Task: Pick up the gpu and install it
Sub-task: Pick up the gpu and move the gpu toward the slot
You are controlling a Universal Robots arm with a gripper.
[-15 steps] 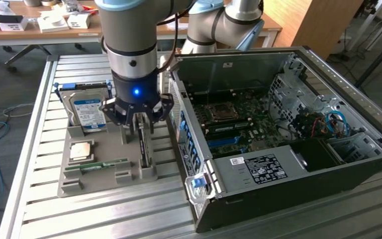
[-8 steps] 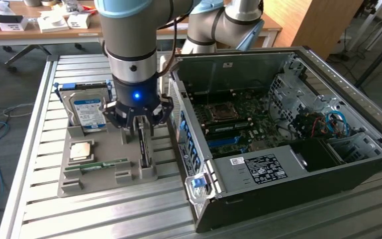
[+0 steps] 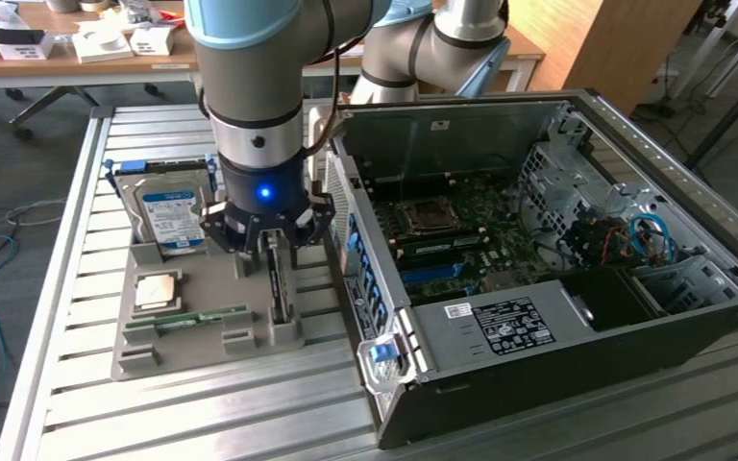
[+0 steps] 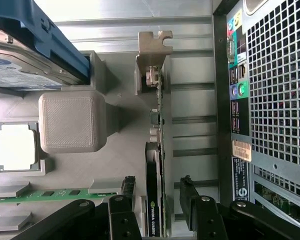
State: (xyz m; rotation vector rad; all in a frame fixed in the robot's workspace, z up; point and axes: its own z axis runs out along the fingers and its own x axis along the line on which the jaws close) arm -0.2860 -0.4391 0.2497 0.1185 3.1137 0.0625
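Currently my gripper is spread wide, one finger either side of the gpu standing on edge in the gray holder, neither finger touching it.

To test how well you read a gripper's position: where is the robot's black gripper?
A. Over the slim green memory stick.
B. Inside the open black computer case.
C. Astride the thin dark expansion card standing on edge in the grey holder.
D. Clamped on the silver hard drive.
C: the black gripper, open, flanks the thin dark expansion card.
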